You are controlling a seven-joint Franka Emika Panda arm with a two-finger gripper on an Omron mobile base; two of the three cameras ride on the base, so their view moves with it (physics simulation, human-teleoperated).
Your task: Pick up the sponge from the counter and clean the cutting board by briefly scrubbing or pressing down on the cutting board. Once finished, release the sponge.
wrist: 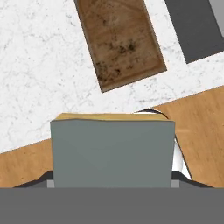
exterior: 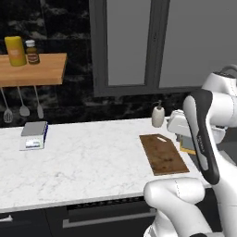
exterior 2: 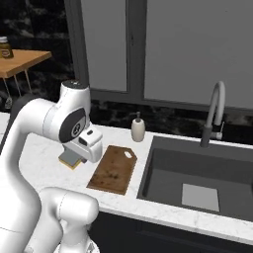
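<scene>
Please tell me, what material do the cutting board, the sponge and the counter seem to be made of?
The cutting board looks like brown wood with a matte finish: grain shows, with dark specks. The sponge seems to be yellow foam under a flat grey-green scrub layer, judging by its colours. The counter looks like polished white marble or an imitation: faint grey veins.

Small rectangular sponge [exterior 2: 70, 160], yellow body with grey-green scrub layer on top, was lifted clear above the long white marble counter [exterior: 88, 162], hanging level beside the board. Flat brown wooden cutting board [exterior: 163, 153], speckled with dark spots, lay flat on the counter near the edge.
</scene>
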